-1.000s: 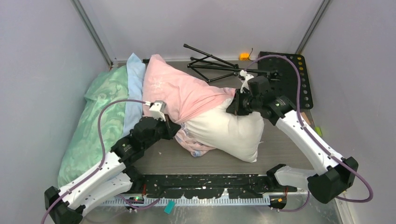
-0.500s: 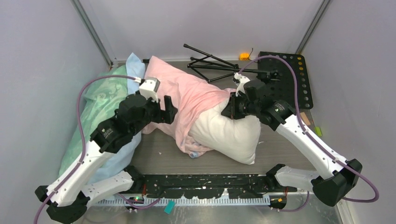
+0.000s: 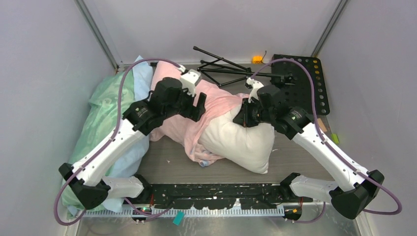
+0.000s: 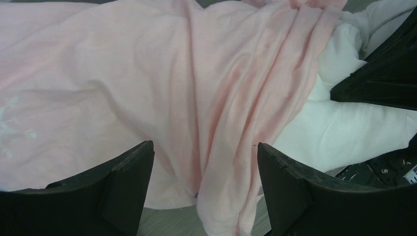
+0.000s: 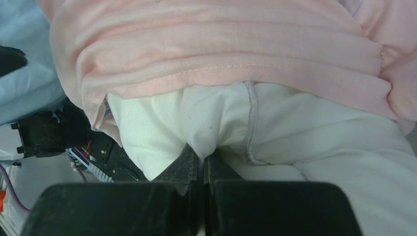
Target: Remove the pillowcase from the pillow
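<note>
pillowcase: lying below the left gripper, fingers spread, holding nothing | pillow: white fold pinched between the clamped right gripper tips | progress, judged: roughly half bared; far end not yet unsleeved

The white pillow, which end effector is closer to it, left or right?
Right. The right end effector is pinched shut on the top edge of the white pillow. The left end effector hangs open above the pink pillowcase, gripping nothing.
</note>
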Tool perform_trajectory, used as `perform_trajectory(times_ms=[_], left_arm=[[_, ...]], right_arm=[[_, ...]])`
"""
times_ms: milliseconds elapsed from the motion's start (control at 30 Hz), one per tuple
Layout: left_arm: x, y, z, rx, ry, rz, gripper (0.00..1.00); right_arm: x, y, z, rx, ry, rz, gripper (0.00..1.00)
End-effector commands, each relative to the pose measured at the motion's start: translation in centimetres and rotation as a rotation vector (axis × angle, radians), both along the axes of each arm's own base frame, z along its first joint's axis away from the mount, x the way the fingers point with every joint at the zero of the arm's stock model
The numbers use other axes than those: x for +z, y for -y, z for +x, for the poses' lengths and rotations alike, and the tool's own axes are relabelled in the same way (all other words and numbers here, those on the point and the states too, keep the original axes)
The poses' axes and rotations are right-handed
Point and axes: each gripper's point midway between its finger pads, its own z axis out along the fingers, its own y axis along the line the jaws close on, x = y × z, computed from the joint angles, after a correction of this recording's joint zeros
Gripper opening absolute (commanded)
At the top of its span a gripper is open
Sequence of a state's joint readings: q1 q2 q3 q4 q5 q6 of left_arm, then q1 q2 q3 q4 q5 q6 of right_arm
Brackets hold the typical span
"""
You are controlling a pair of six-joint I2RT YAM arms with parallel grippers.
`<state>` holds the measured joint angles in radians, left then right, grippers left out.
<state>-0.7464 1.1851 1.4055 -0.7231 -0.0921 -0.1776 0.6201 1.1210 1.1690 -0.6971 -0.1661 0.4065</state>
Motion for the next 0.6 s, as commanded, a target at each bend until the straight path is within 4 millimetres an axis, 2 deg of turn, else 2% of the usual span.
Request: perform_trajectory(times_ms=[0, 167, 300, 367, 433, 467, 500, 567], left_arm=[[1.8, 3.9, -0.3, -0.162, 0.059, -0.004, 0.78], [-0.3, 5.6, 0.9, -0.173, 0.027, 0.051, 0.72], [-2.9, 4.7, 2.2, -0.111, 0.007, 0.13, 0.7], [-3.8, 4.0, 2.9, -0.057, 0.003, 0.157, 0.65], [-4.4, 2.7, 3.7, 0.014, -0.013, 0.162, 0.5], [-4.6, 1.9, 4.2, 0.055, -0.024, 0.157, 0.39], [-4.8, 0.6, 5.0, 0.11, -0.035, 0.149, 0.27], [-5.0, -2.0, 6.1, 0.22, -0.052, 0.126, 0.11]], right_arm=[[2.3, -1.4, -1.1, 0.059, 0.018, 0.062, 0.0], [2.5, -1.3, -1.3, 0.058, 0.025, 0.064, 0.0], [2.6, -1.1, -1.5, 0.055, 0.031, 0.057, 0.0], [2.8, -0.8, -1.5, 0.046, 0.042, 0.055, 0.0], [3.1, -0.4, -1.3, 0.026, 0.062, 0.053, 0.0], [3.2, -0.2, -1.2, 0.012, 0.073, 0.052, 0.0], [3.3, 0.2, -1.1, -0.008, 0.087, 0.048, 0.0], [3.6, 1.3, -0.8, -0.064, 0.128, 0.044, 0.0]])
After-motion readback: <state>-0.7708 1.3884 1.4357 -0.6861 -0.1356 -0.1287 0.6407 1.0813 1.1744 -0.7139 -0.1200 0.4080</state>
